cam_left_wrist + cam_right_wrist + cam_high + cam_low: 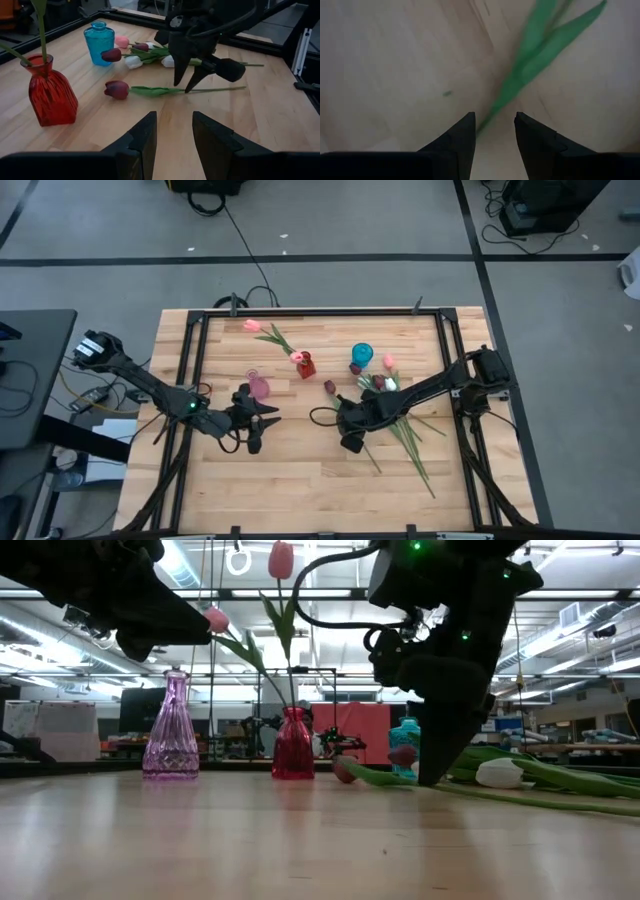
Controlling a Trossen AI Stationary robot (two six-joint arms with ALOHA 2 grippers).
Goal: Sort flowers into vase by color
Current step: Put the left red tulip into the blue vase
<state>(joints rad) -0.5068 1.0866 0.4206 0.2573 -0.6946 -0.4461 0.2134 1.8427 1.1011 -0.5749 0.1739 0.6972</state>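
Right wrist view: right gripper [494,131] open, straddling maroon tulip [118,89] stem; off-centre closing may flick it away. Left gripper [174,131] open, idle.

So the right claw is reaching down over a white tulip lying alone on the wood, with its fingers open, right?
Not white: the left wrist view shows the lone tulip has a dark maroon head. The right claw does hang over its green stem, fingers open.

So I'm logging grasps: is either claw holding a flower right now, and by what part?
Nothing is held. The right claw is open over the stem of a maroon tulip lying on the table; the left claw is open and empty.
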